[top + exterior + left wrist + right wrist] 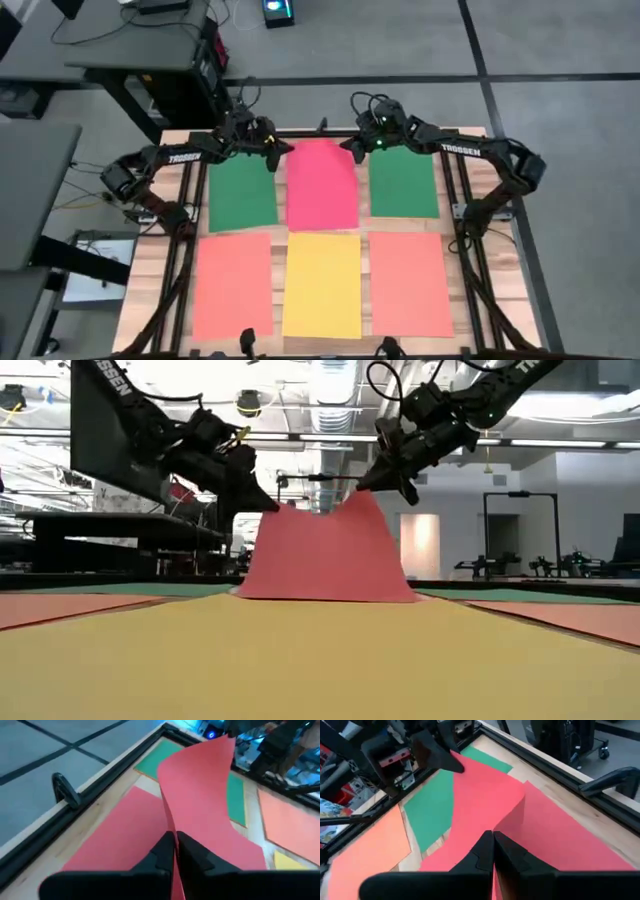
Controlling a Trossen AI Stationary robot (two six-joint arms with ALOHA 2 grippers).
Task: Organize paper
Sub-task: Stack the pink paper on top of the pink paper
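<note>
Six sheets lie in two rows on the counter [150, 270]. The pink-red sheet [321, 185] sits middle of the far row, between two green sheets [242, 193]. Its far edge is lifted: the left pincer [274, 150] is clamped on the far left corner, the right pincer [352, 148] clamped on the far right corner. Orange [233, 283], yellow [322, 284] and orange lie flat in the near row.

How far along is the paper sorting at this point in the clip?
Five sheets lie flat in a two-row grid: green, green, orange, yellow, orange. In hand: the pink-red sheet in the far middle slot, its far edge lifted, pinched at one corner by the left gripper and at the other by the right gripper. Whether it is being laid down or picked up cannot be told, so what is left is unclear.
</note>
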